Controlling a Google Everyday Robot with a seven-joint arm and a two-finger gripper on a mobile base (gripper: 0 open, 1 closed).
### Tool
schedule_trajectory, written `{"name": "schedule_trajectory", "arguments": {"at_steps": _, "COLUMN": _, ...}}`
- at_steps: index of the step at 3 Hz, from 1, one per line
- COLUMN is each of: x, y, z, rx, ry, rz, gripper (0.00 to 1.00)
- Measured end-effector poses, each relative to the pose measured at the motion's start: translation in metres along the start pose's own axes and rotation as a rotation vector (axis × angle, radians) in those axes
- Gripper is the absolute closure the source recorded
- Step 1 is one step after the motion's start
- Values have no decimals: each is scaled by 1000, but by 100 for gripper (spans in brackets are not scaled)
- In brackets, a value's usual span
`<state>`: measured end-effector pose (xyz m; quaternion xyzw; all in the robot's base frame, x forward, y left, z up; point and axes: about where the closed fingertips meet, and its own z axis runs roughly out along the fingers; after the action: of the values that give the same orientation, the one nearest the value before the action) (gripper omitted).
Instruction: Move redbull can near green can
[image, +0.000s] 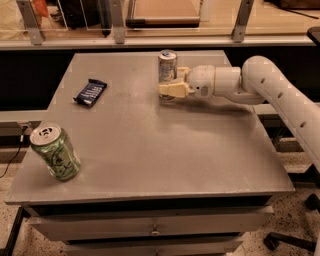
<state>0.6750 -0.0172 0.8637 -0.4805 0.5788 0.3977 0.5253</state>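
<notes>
The redbull can (167, 62), slim and silver-blue, stands upright at the far middle of the grey table (150, 150). My gripper (169, 81) reaches in from the right at the can's lower half. It is closing, with the near finger (173, 90) in front of the can's base and the far finger (183, 72) behind the can. The green can (56, 152), stout with dark markings and a silver top, stands at the front left corner, far from the redbull can.
A dark blue snack bar (90, 92) lies at the table's left, between the two cans. My white arm (270, 92) stretches along the table's right side. A railing with posts (118, 22) runs behind the table. Drawers (150, 227) sit under the front edge.
</notes>
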Motion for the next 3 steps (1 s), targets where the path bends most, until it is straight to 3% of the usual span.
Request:
{"name": "schedule_trajectory", "arguments": {"at_steps": 1, "x": -10, "y": -1, "z": 1, "rx": 14, "ry": -13, "rz": -1, "gripper": 88}}
{"name": "schedule_trajectory", "arguments": {"at_steps": 2, "x": -36, "y": -2, "z": 0, "rx": 36, "ry": 9, "rz": -63, "gripper": 100}}
{"name": "schedule_trajectory", "arguments": {"at_steps": 3, "x": -75, "y": 3, "z": -5, "rx": 41, "ry": 31, "rz": -182, "gripper": 100}}
